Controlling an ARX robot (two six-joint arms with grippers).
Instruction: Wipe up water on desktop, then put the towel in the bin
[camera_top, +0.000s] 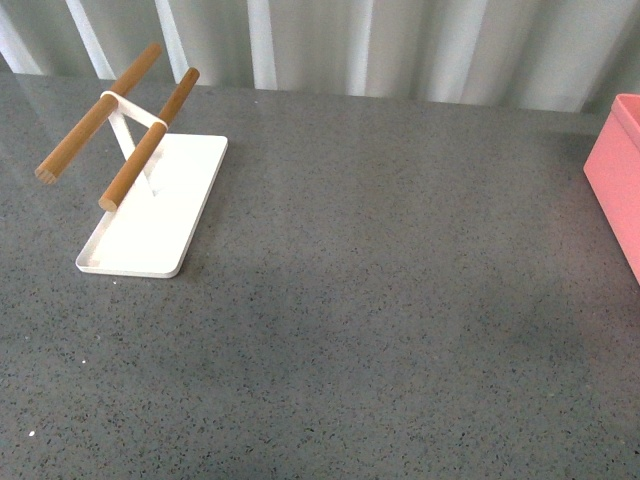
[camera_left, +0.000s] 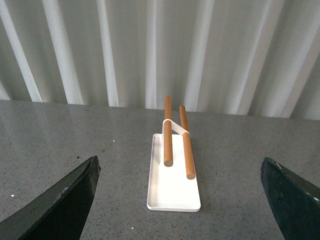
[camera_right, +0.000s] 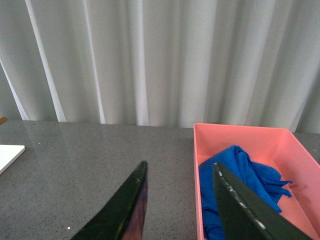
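table (camera_top: 400, 330): dark grey speckled stone surface, bare across the middle and near side in the front view. neither arm shows in that view.

white tray (camera_top: 150, 215) sits far left on the table, flat, carrying two wooden rods (camera_top: 150, 140) held up on a white bracket, rods slanting out over the tray's near-left end. the left wrist view shows the same tray end on, well apart from the gripper.

bin (camera_right: 250, 165): salmon-pink, straight-walled, at the right edge of the table; only a corner of it shows in the front view. towel (camera_right: 235, 185), bright blue, lies crumpled inside the bin, bunched toward its left wall.

left gripper (camera_left: 180, 200): released, jaws spread wide, nothing between them, above bare table.

right gripper (camera_right: 180, 200): released, a clear gap between the two dark fingers (camera_right: 125, 210), nothing held; it hangs near the bin's left wall.

pale pleated curtain (camera_left: 150, 50) runs behind the far edge.
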